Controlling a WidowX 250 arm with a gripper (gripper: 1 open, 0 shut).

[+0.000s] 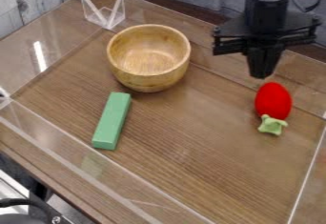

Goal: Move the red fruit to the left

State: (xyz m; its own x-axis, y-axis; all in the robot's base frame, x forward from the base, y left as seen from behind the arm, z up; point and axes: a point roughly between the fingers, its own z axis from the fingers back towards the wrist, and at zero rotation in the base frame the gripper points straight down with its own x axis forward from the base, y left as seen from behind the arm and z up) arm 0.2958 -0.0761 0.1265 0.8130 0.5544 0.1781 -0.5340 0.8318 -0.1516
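The red fruit [272, 101], a small bright-red toy strawberry with a light-green stem pointing toward the camera, lies on the wooden table at the right side. My black gripper [261, 69] hangs pointing down just above and slightly left of it, apart from it. Its fingers are pressed together with nothing between them.
A wooden bowl [148, 57] stands at the back centre-left. A green rectangular block [112, 120] lies in front of the bowl. Clear acrylic walls [36, 56] ring the table, with a transparent folded piece [102, 11] at the back left.
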